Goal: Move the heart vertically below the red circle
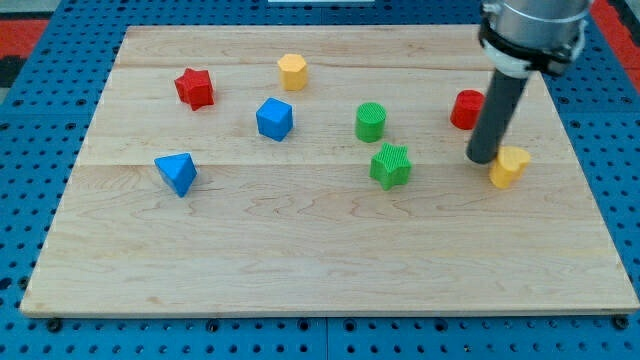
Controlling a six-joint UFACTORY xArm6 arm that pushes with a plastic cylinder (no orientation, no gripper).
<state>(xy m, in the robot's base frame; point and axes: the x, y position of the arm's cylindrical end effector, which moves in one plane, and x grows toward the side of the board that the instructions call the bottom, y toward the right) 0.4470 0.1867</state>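
The yellow heart (510, 166) lies on the wooden board (320, 270) at the view's right. The red circle (465, 109) stands above it and a little to the left, partly hidden by my rod. My tip (483, 159) rests on the board just left of the yellow heart, touching or nearly touching it, and below the red circle.
A green star (391, 165) and a green cylinder (371, 121) sit near the middle. A blue cube (274, 119), a yellow hexagon (292, 71), a red star (195, 88) and a blue triangle (177, 172) lie to the left. The board's right edge is close to the heart.
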